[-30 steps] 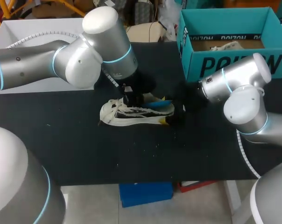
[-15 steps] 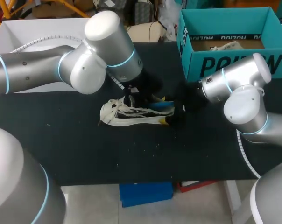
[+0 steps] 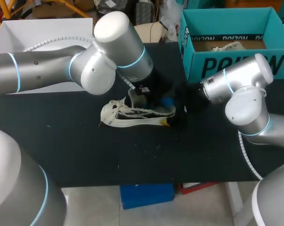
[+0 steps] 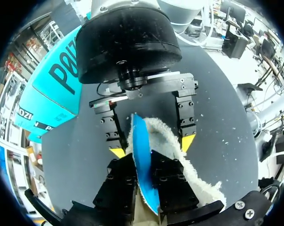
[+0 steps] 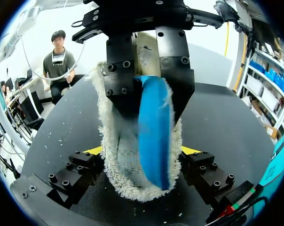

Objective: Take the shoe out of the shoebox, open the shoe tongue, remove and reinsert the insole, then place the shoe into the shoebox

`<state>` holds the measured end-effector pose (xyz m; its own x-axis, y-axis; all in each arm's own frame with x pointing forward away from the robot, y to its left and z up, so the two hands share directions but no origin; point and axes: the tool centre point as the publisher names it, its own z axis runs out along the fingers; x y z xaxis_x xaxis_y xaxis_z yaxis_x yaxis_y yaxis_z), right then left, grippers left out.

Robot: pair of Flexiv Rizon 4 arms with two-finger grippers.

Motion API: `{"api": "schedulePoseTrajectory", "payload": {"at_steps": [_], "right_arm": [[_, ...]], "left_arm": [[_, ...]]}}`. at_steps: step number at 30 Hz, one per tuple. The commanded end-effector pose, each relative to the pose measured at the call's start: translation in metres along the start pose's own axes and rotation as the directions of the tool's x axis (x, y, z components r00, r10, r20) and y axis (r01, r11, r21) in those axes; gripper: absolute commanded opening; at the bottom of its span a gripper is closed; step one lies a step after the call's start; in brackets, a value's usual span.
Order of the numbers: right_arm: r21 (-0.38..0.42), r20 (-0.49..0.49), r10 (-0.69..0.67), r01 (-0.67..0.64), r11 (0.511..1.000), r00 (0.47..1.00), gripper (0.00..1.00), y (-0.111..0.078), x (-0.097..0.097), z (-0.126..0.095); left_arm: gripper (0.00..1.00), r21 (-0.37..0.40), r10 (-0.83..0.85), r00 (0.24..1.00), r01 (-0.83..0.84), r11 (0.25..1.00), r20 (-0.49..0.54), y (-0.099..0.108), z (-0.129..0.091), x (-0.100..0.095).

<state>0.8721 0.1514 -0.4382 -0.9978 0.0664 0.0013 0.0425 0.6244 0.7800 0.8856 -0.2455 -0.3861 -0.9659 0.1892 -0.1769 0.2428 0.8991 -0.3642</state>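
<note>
A white and black shoe (image 3: pixel 132 114) stands upright on the black table, heel toward my right arm. My left gripper (image 3: pixel 143 96) hangs over the shoe's opening. In the left wrist view this gripper (image 4: pixel 144 169) is shut on the blue insole (image 4: pixel 141 155), which stands on edge out of the fleecy heel collar (image 4: pixel 179 150). My right gripper (image 5: pixel 142 153) straddles the heel, a yellow-tipped finger (image 5: pixel 92 150) pressed to each side of the fleece (image 5: pixel 118 155). From there the left gripper (image 5: pixel 146 94) shows clamped on the insole (image 5: pixel 153 136).
The teal shoebox (image 3: pixel 226 66) stands open at the back right, with something pale (image 3: pixel 229 45) inside. A white box (image 3: pixel 43 28) sits at the back left. Bare black table (image 3: pixel 132 155) stretches in front of the shoe.
My left arm has shifted right along the shoe, from its middle toward the heel opening. The shoe and my right arm have stayed where they were.
</note>
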Motion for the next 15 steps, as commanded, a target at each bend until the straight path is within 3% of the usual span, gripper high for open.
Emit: {"api": "schedulePoseTrajectory", "payload": {"at_steps": [1,4,9,15], "right_arm": [[0.001,0.000,0.001,-0.001,1.000,1.000,0.00,-0.002,0.000,0.001],[0.001,0.000,0.001,-0.001,1.000,1.000,0.00,-0.002,0.000,0.001],[0.001,0.000,0.001,-0.001,1.000,1.000,0.00,-0.002,0.000,0.001],[0.001,0.000,0.001,-0.001,1.000,1.000,0.00,-0.002,0.000,0.001]], "left_arm": [[0.00,0.004,0.005,1.000,-0.005,1.000,-0.013,0.002,-0.013,0.007],[0.00,0.009,0.022,1.000,-0.022,1.000,-0.018,0.007,-0.031,0.023],[0.00,0.082,0.027,0.999,-0.026,0.996,-0.018,0.011,-0.064,0.046],[0.00,0.181,0.037,0.999,-0.040,0.983,0.020,-0.002,-0.103,0.067]]}}
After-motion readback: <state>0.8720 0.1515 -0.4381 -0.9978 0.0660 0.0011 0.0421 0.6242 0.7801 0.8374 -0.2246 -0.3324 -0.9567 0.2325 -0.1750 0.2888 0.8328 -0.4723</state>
